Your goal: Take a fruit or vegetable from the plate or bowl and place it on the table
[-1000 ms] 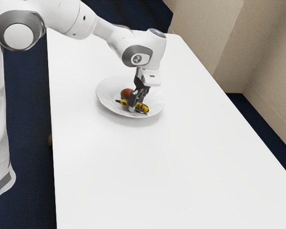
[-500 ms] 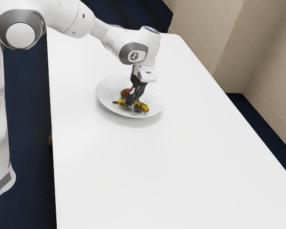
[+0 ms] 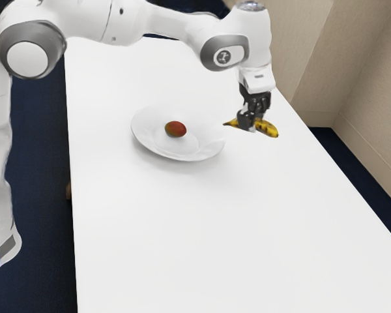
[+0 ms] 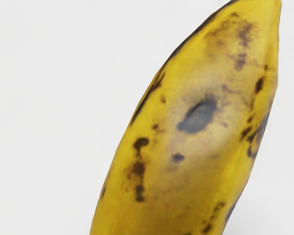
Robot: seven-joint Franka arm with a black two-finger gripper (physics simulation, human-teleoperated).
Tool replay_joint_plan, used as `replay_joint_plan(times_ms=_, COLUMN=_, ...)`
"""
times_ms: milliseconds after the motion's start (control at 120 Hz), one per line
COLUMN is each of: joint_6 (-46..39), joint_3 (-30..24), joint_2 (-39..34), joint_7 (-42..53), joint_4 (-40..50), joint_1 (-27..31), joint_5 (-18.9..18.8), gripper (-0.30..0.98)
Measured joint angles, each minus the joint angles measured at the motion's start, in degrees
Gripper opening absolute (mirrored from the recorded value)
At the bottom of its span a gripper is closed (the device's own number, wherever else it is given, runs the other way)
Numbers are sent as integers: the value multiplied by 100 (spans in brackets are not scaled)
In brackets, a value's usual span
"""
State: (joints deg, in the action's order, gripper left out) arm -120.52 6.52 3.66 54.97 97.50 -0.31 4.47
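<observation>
Claw [image 3: 253, 122] clamped mid-length on banana [image 3: 268, 128], open just its width, likely for balance; aloft, exterior view's 3 o'clock from plate [image 3: 205, 145].

Open passage extends over the white table [image 3: 234, 235] from the plate [image 3: 143, 135] toward the exterior view's lower edge and lower right. Obstacles: the plate's raised rim, around a reddish fruit [image 3: 175, 129]; the arm [image 3: 173, 24], crossing the exterior view's upper part; the wall [image 3: 378, 98], beyond the table's edge.
</observation>
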Motion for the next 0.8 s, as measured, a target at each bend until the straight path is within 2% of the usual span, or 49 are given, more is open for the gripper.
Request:
replay_joint_plan(times_ms=42, joint_6=-10, joint_3=1, joint_2=169, joint_7=-94, joint_4=-246, joint_1=-592, joint_5=1, gripper=16)
replay_joint_plan(times_ms=133, joint_6=-33, joint_3=13, joint_2=307, joint_7=-346, joint_4=-394, joint_1=-2659, joint_5=14, gripper=15)
replay_joint_plan(times_ms=192, joint_6=-44, joint_3=20, joint_2=391, joint_7=-510, joint_4=-384, joint_1=-3305, joint_5=103, gripper=14)
replay_joint_plan(times_ms=342, joint_6=-152, joint_3=29, joint_2=733, joint_7=-856, joint_4=-405, joint_1=-3144, joint_5=275, gripper=13)
replay_joint_plan(times_ms=500, joint_6=-471, joint_3=-10, joint_2=1144, joint_7=-1140, joint_4=-450, joint_1=-3252, joint_5=445, gripper=13)
replay_joint_plan(times_ms=633, joint_6=-627, joint_3=70, joint_2=1055, joint_7=-1310, joint_4=-457, joint_1=-3292, joint_5=957, gripper=46)
replay_joint_plan(times_ms=717, joint_6=-948, joint_3=317, joint_2=996, joint_7=-1418, joint_4=-459, joint_1=-3349, joint_5=1150, gripper=56)
replay_joint_plan(times_ms=800, joint_6=-1422, joint_3=633, joint_2=617, joint_7=-1786, joint_4=-639, joint_1=-3407, joint_5=1389, gripper=61)
